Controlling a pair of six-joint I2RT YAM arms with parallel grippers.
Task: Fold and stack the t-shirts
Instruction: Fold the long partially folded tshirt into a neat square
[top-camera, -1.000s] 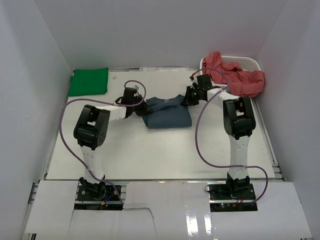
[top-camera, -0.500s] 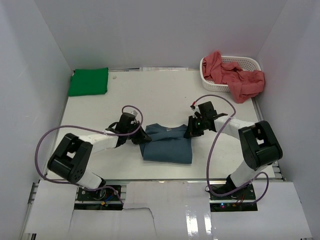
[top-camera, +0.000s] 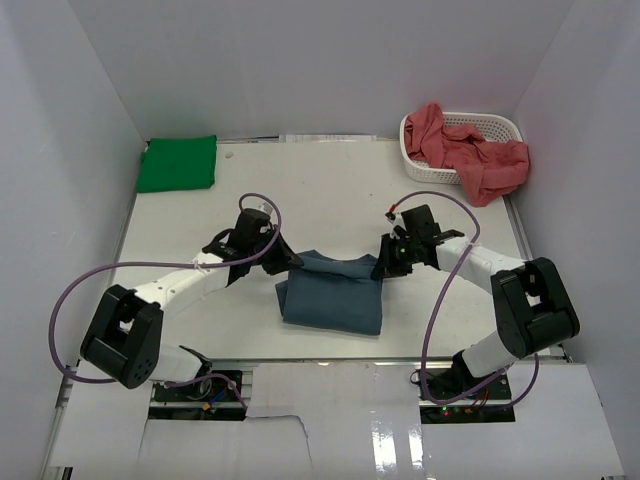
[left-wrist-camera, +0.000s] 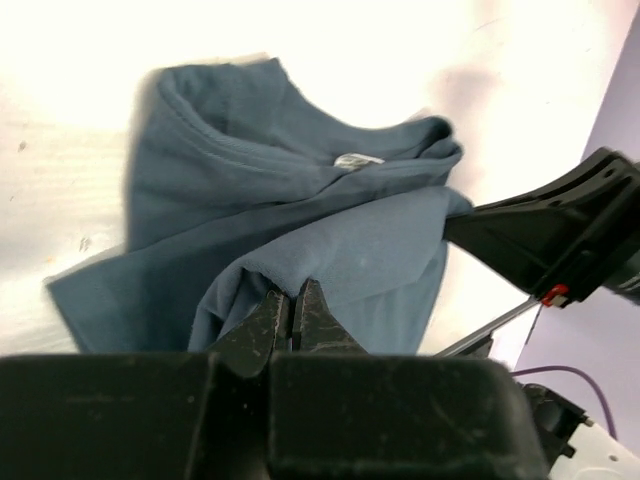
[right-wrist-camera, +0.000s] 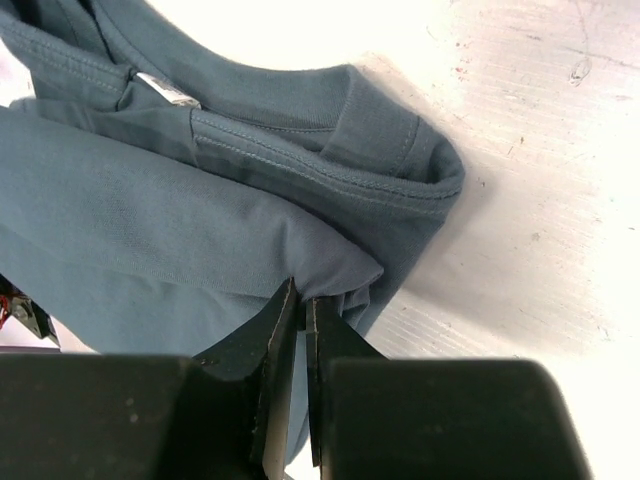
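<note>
Slate blue soft-cloth short-sleeved t-shirt (top-camera: 332, 298) lies partly folded on white table (top-camera: 330, 190), well left of and nearer than white perforated plastic basket (top-camera: 497, 124). Left gripper (top-camera: 283, 262) pinched tight on shirt's edge on side away from basket. Right gripper (top-camera: 383, 262) clamped on shirt's edge on basket side. Salmon red cloth shirts (top-camera: 470, 158) heaped in basket, spilling over near rim. Bright green folded shirt (top-camera: 178, 163) lies flat far left of basket, well apart.

White table (top-camera: 330, 190) — blue shirt (top-camera: 335, 302); green shirt (top-camera: 178, 163); basket (top-camera: 503, 125).
</note>
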